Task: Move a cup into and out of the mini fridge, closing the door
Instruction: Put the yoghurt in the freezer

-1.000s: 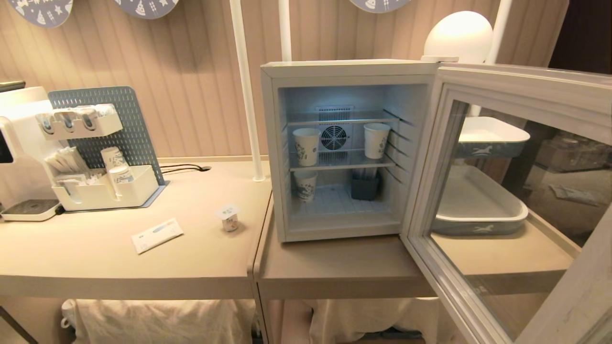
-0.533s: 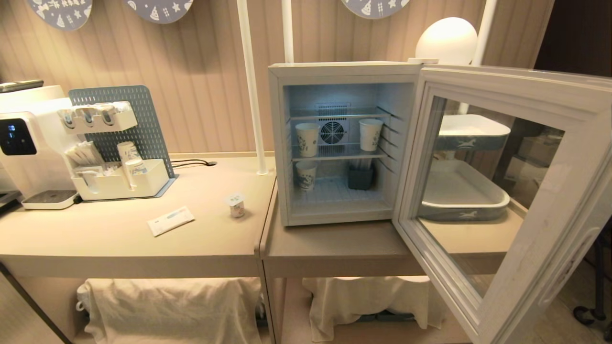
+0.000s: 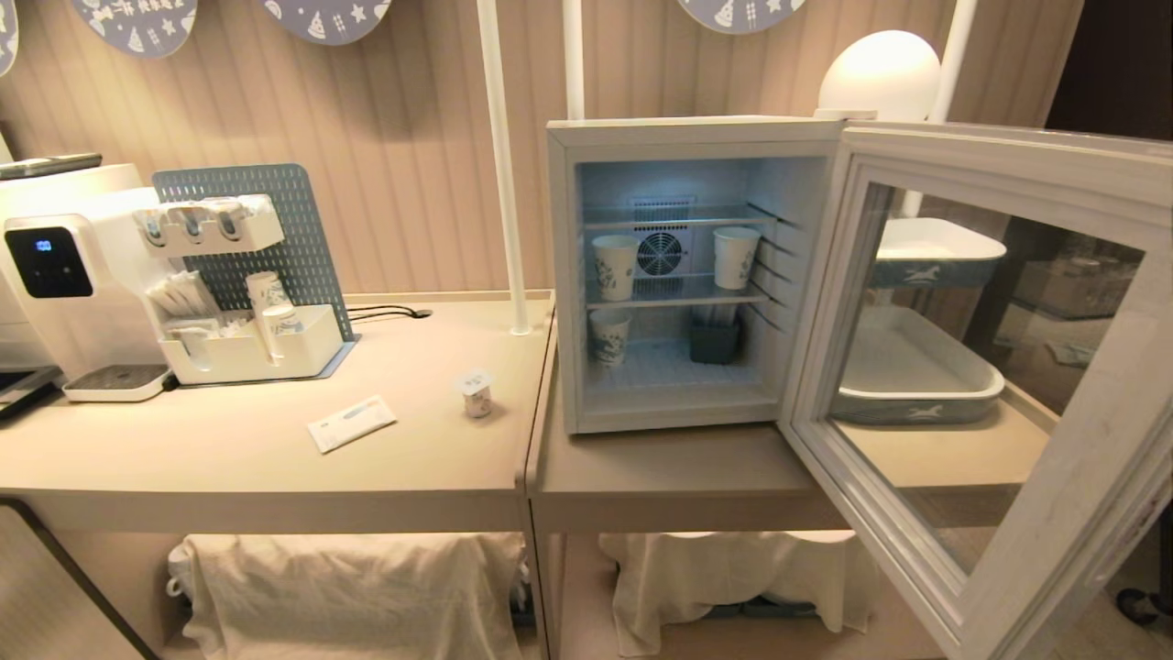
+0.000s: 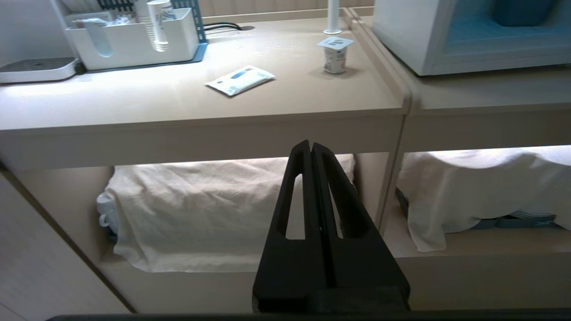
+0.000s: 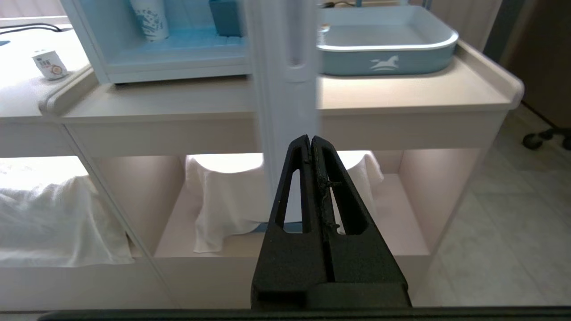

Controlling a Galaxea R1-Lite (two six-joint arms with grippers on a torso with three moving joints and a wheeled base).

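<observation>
The cup (image 3: 476, 394) stands on the table (image 3: 275, 458), left of the mini fridge (image 3: 678, 275), whose door (image 3: 990, 367) hangs open. My left claw (image 4: 311, 147) and right claw (image 5: 310, 141), both closed and empty, sit below the table's edge, well apart from the cup.

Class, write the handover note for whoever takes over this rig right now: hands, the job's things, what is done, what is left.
Left hand: shut, empty, low in front of the table.
Right hand: shut, empty, facing the edge of the open door.
Cup: upright on the table, left of the mini fridge.
Done: door stands open.
Left: cup into the fridge, out again, door closed.
</observation>
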